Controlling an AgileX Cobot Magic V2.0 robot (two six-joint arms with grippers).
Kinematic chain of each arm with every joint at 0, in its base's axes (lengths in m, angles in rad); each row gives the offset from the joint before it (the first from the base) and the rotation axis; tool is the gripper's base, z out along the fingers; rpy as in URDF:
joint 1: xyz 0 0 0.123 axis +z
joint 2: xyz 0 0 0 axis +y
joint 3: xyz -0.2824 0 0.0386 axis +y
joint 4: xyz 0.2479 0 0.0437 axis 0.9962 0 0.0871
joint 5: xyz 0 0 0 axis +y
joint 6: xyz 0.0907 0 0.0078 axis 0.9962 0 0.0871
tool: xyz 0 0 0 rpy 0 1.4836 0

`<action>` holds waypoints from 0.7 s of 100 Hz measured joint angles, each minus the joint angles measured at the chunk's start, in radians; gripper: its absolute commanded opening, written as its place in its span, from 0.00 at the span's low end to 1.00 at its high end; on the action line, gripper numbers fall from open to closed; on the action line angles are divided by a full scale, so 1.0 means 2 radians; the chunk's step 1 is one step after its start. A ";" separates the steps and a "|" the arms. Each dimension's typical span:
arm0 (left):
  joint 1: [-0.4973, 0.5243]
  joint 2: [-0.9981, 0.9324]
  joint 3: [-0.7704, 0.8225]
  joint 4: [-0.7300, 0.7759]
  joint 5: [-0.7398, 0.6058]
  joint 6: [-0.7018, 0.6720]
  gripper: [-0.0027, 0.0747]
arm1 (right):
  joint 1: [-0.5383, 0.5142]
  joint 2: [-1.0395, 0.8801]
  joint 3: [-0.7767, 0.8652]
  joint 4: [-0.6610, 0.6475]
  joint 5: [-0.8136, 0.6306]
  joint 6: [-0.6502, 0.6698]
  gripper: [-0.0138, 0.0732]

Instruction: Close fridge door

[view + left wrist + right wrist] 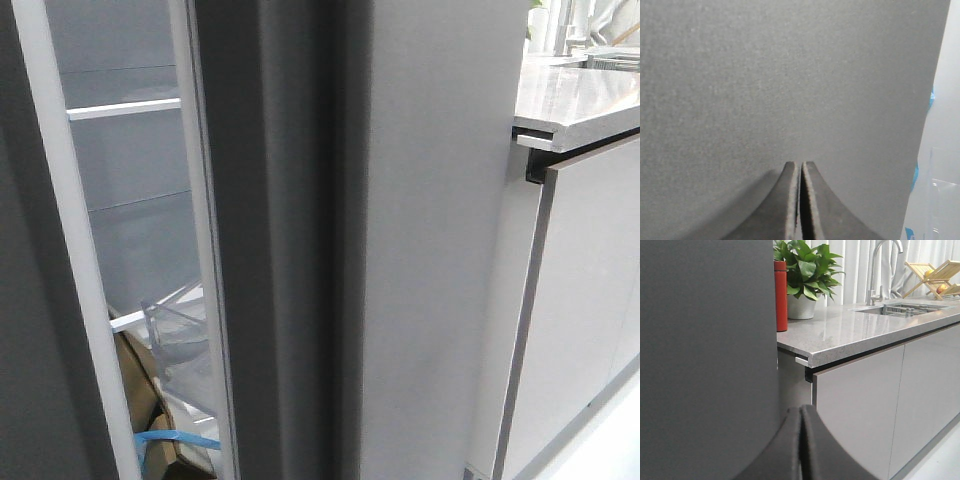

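The fridge door (440,250) is the tall matte dark grey panel in the middle of the front view, its thick grooved side edge (280,250) turned toward me. It stands ajar, and a strip of the fridge interior (130,200) shows to its left. Neither gripper shows in the front view. My right gripper (801,407) is shut and empty, its tips beside the door's flat face (705,350). My left gripper (800,163) is shut and empty, its tips at or very close to a flat dark grey panel (780,80). I cannot tell which panel that is.
Another dark grey panel with a thin white strip (70,250) stands at the left. Inside are a white shelf (125,110), a clear bin (180,335) and a cardboard box (140,390). To the right are pale cabinet doors (855,410) and a counter (865,335) with a red bottle (781,295), plant (805,270) and tap (880,270).
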 measured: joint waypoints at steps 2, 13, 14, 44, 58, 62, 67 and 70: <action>0.000 0.000 0.000 0.000 0.000 0.000 0.01 | 0.000 0.000 0.000 0.000 0.000 0.000 0.07; 0.000 0.000 0.000 0.000 0.000 0.000 0.01 | 0.001 0.004 -0.002 0.000 0.001 0.012 0.07; 0.000 0.000 0.000 0.000 0.000 0.000 0.01 | 0.001 0.006 -0.003 0.000 0.001 0.013 0.07; 0.000 0.000 0.000 0.000 0.000 0.000 0.01 | 0.052 0.114 -0.120 -0.011 0.006 0.018 0.07; 0.000 0.000 0.000 0.000 0.000 0.000 0.01 | 0.091 0.177 -0.192 -0.011 0.016 0.019 0.07; 0.000 0.000 0.000 0.000 0.000 0.000 0.01 | 0.103 0.193 -0.211 -0.011 0.021 0.019 0.07; 0.000 0.000 0.000 0.000 0.000 0.000 0.01 | 0.118 0.215 -0.240 -0.011 0.025 0.019 0.07; 0.000 0.000 0.000 0.000 0.000 0.000 0.01 | 0.127 0.231 -0.261 -0.011 0.027 0.019 0.07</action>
